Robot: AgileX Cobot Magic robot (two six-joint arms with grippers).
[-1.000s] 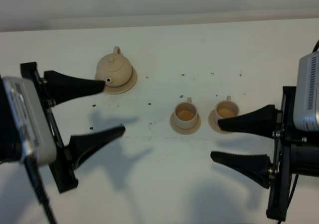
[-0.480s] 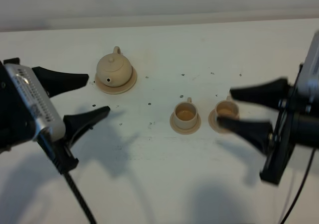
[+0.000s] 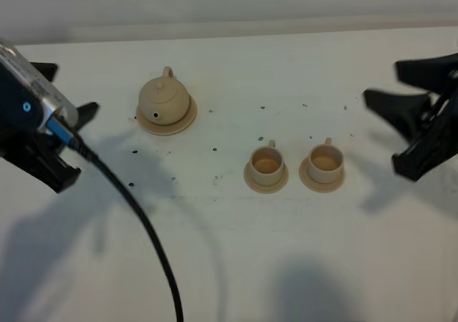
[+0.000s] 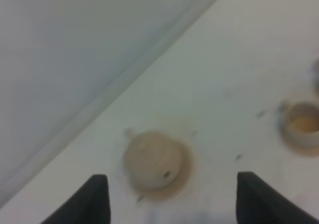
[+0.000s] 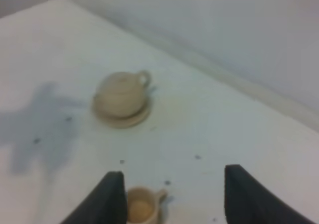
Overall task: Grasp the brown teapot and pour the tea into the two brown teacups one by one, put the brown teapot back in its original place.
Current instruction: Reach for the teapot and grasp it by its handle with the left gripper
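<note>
Left gripper (image 4: pixel 172 181): jaws spread wide with nothing between them. It hangs over the left edge of the table (image 3: pixel 286 257), touching nothing.
Right gripper (image 3: pixel 381 80): jaws also wide apart and empty. It hangs above the right edge of the table, well away from the cups.
Brown teapot (image 3: pixel 163 96): stands upright on its round saucer (image 3: pixel 187 119), lid on, toward the back left of the table. The handle faces the far wall and the spout points at the left arm's side. It is near the left gripper but well apart from it.
Two brown teacups: the left cup (image 3: pixel 266 163) and the right cup (image 3: pixel 325 159) stand side by side near the middle, each upright on its own small saucer, with their handles toward the wall. The inside of each looks a darker tan; I cannot tell whether that is tea.
Cable (image 3: pixel 143 222): a black cord hangs in a curve from the left arm, in front of the table.
Table surface: white, with small dark specks scattered between the teapot and the cups.
</note>
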